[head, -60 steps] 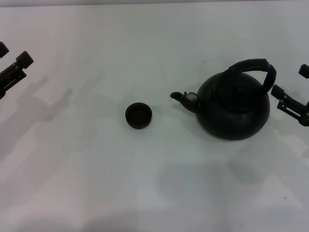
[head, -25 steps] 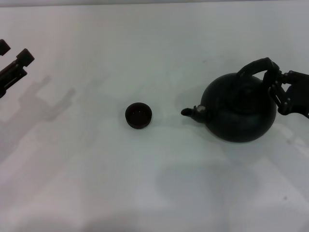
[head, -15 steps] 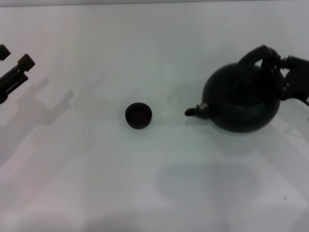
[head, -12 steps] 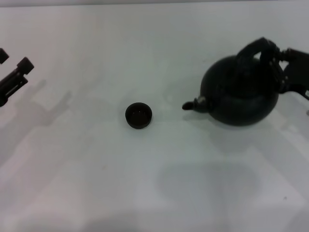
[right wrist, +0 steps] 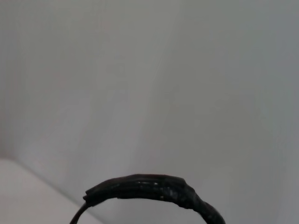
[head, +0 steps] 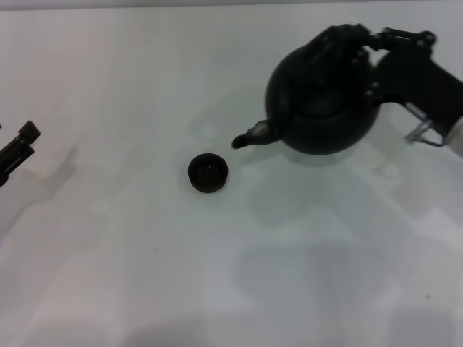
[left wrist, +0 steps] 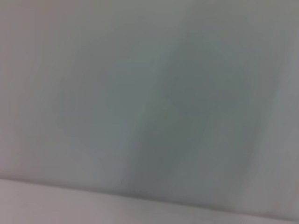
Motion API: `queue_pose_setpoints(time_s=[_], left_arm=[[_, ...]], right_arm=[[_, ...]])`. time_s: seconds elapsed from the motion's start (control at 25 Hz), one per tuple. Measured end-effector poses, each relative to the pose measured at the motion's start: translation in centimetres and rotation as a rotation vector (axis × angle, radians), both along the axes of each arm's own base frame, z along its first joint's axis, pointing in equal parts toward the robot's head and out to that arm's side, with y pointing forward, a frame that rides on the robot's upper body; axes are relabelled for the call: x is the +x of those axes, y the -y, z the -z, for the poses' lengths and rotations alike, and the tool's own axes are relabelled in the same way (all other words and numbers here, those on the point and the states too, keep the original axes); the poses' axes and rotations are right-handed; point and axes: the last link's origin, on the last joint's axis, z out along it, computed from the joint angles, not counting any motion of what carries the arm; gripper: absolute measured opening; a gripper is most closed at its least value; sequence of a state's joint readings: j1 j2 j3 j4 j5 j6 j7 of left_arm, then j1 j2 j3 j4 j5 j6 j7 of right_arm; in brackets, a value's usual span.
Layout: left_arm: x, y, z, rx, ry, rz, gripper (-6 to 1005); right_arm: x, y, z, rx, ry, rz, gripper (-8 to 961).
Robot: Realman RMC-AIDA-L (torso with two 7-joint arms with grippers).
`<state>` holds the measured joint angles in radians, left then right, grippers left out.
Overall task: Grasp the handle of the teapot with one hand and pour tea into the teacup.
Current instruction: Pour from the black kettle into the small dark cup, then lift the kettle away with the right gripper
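The right claw (head: pixel 367 52), closed on the handle (head: pixel 347 36), holds the teapot (head: pixel 318 105) in the air above the white surface (head: pixel 145 275), its shadow falling on the surface below it. The pot's stubby spout (head: pixel 246 137) points down and toward the teacup (head: pixel 207 173), which sits alone near the middle of the surface, close to the spout tip but not yet under it. In the right wrist view only the arch of the handle (right wrist: pixel 149 189) shows. The left claw (head: pixel 18 148) rests idle at the far left edge; it is open. The carry appears to be in hand. The pour seemingly calls for bringing the spout over the cup, then tipping gently.
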<state>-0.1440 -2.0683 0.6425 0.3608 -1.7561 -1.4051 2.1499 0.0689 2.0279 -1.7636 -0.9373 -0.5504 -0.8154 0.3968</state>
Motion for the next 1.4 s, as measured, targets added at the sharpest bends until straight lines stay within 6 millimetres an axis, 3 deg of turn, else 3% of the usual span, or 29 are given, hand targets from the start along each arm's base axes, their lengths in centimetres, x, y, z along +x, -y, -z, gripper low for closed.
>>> queue_pose_setpoints(time_s=[0.16,0.6,1.4], left_arm=[[-0.4,0.3,0.1,-0.001,-0.006,-0.023,876],[-0.7,0.1,0.3,-0.001,-0.01,-0.048,875],[-0.5,-0.1,0.5,-0.001,-0.004,-0.047,876]], right_arm=[[-2.1,-0.5,1.7,-0.007,0.115,-0.027,124],[-4.5,0.2,3.2,0.022,0.262,-0.104,114],[-5.8,1.0,3.5,0.113,0.416,-0.208,107]])
